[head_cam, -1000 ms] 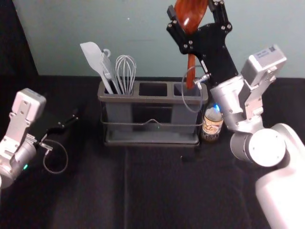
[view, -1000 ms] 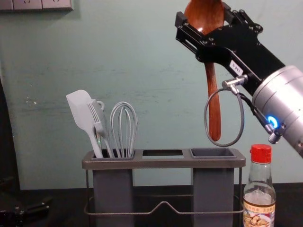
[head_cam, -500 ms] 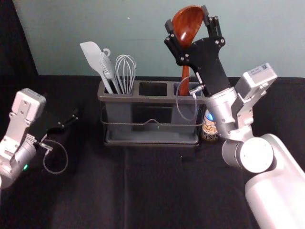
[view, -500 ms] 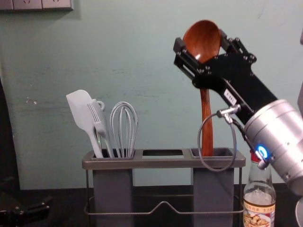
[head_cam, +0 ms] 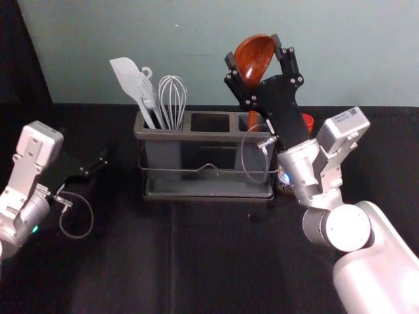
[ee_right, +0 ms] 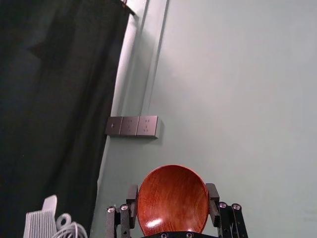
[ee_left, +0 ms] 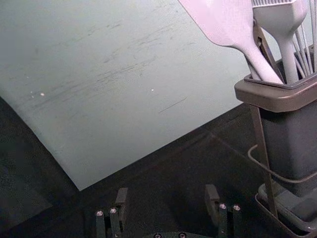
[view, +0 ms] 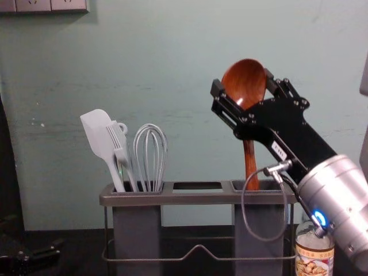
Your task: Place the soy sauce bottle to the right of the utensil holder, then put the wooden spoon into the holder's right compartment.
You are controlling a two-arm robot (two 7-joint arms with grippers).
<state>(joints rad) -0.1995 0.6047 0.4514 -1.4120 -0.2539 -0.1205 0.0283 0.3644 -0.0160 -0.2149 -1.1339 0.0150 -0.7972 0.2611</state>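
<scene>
In the head view my right gripper [head_cam: 253, 50] is over the holder's right end, shut on the wooden spoon [head_cam: 254, 60]. Its fingers press both sides of the bowl in the right wrist view, at the gripper [ee_right: 172, 192]. The spoon [view: 245, 86] hangs handle down; the handle's lower end is inside the right compartment [view: 270, 185] of the utensil holder [view: 198, 198], hidden by the rim. The soy sauce bottle [view: 314, 253] stands just right of the holder, partly behind my right arm. My left gripper [head_cam: 98, 165] stays parked left of the holder, open in the left wrist view [ee_left: 166, 197].
The left compartment holds a white spatula [view: 99, 135], a brush [view: 119, 144] and a whisk [view: 150, 155]. A wall [head_cam: 196, 52] rises behind the dark table [head_cam: 216, 261], and sockets [ee_right: 132, 126] are mounted on it.
My right gripper has come down and slightly left with the spoon. The handle's end has gone from above the rim into the right compartment. The left arm and bottle have kept their places.
</scene>
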